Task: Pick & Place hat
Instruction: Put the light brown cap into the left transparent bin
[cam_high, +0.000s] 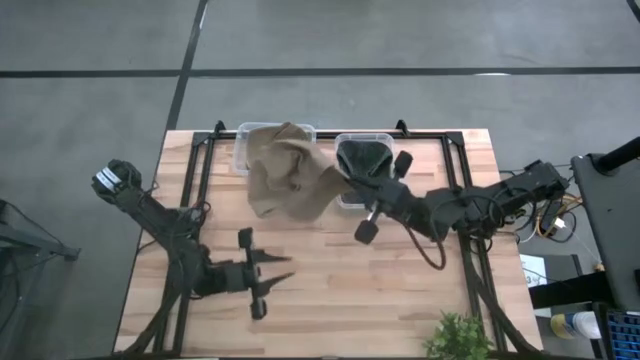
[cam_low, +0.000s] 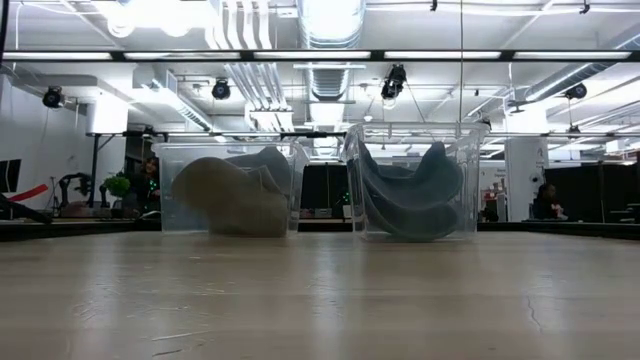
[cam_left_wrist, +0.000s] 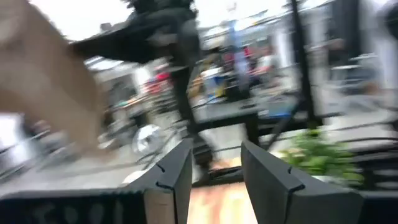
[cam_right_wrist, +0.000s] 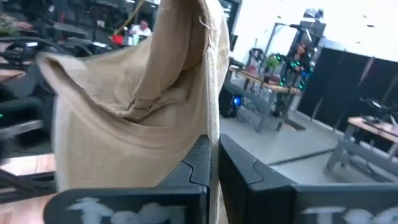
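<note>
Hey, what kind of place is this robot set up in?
Probably a robotics lab or workshop: exposed ceiling ducts and strip lights overhead, a bare concrete floor around the wooden table, and more benches with people in the background.

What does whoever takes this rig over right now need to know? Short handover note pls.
Right gripper: shut on the tan hat, holding it up by its edge beside the bins.
Left gripper: open, moving over the near table, holding nothing.
Tan hat: hanging in the air; another is in the left clear bin.
Dark hat: inside the right clear bin.
Done: tan hat grasped.
Left: place and release it; destination isn't evident.
</note>
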